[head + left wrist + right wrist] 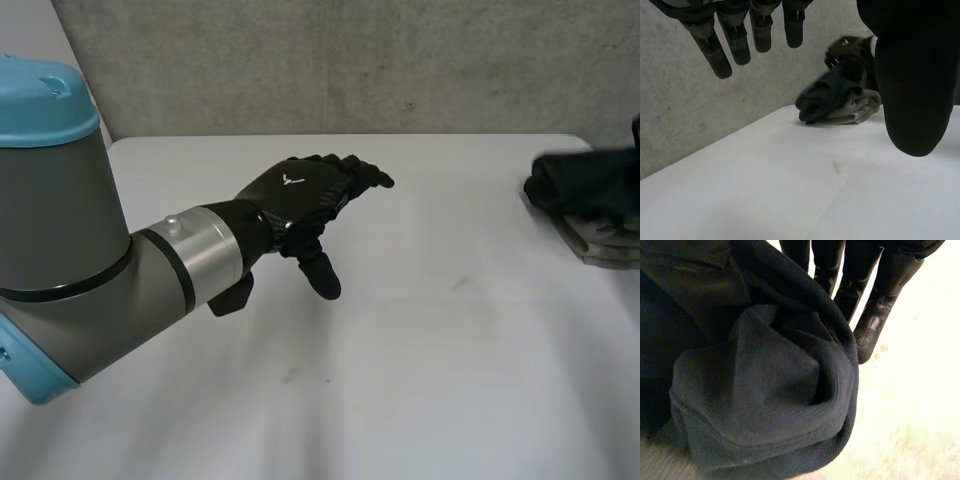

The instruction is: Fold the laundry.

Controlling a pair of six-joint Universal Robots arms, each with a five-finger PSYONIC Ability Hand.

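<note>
At the table (420, 340), right side: dark cloth (585, 185) is held bunched over a grey cloth (603, 242), unfolded | right hand (875, 295) is holding it, moving fast | left hand (300, 195) is hovering mid-table, fingers relaxed, empty | judgement: all folding is remaining.

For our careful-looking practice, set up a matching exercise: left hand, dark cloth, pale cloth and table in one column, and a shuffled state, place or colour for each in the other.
Column one:
1. left hand
2. dark cloth
3. pale cloth
4. table

Column two:
A. white
B. partly under another cloth
C. open, holding nothing
D. bunched up, held in the right hand over another cloth

Pairs: 1-C, 2-D, 3-B, 4-A.
</note>
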